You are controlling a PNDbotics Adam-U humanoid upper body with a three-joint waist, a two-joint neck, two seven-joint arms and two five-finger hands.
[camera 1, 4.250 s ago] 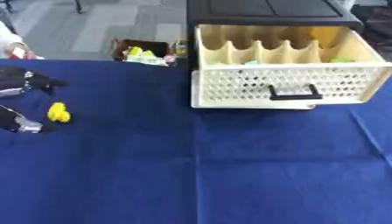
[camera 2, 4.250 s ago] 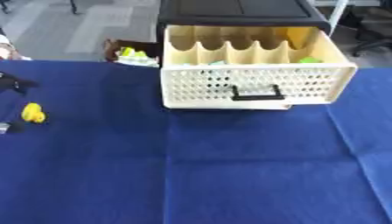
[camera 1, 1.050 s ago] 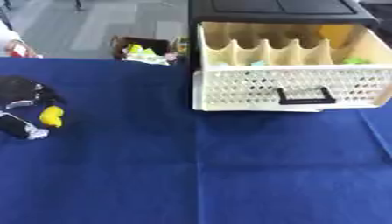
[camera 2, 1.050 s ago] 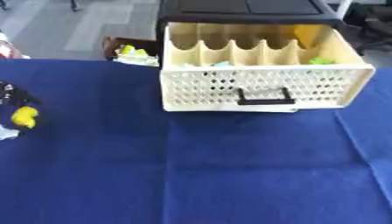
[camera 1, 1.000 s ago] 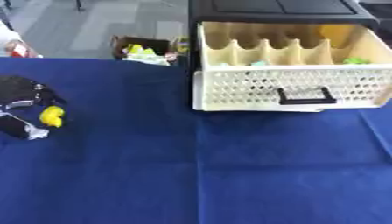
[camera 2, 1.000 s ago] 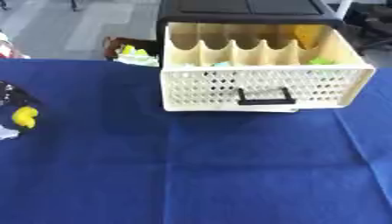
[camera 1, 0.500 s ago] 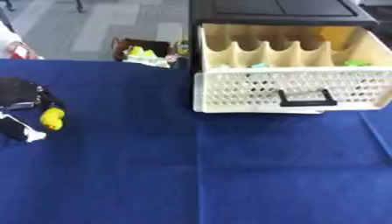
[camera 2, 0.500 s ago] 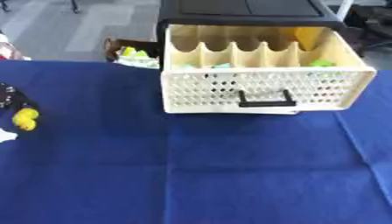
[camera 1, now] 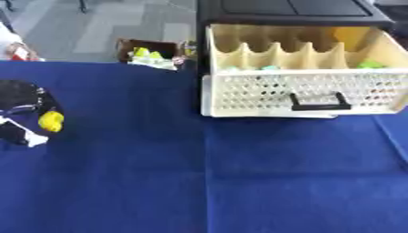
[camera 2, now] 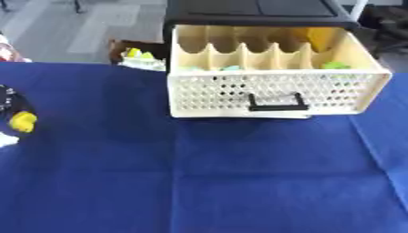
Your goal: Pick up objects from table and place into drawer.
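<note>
A small yellow object (camera 1: 51,121) lies on the blue tablecloth (camera 1: 239,182) at the far left. My black left hand (camera 1: 20,98) is right beside it, touching or partly over it from the left, with a white part (camera 1: 32,139) below; too blurred to tell its grip. The cream perforated drawer (camera 1: 303,93) with a black handle (camera 1: 318,102) stands pulled out of a black cabinet (camera 1: 287,8) at the back right. Dividers split it into slots holding small green (camera 2: 336,65) and teal (camera 2: 231,68) things and an orange-yellow piece (camera 2: 323,37). My right hand shows in no view.
Beyond the table's far edge, a brown box (camera 1: 151,53) with green and yellow items stands on the grey floor. A red and white shape (camera 1: 12,48) shows at the far left edge. Blue cloth spreads across the middle and front of the table.
My left hand has come down from above the yellow object to right against it. The table's far edge and the brown box have not shifted, so the camera has not moved.
</note>
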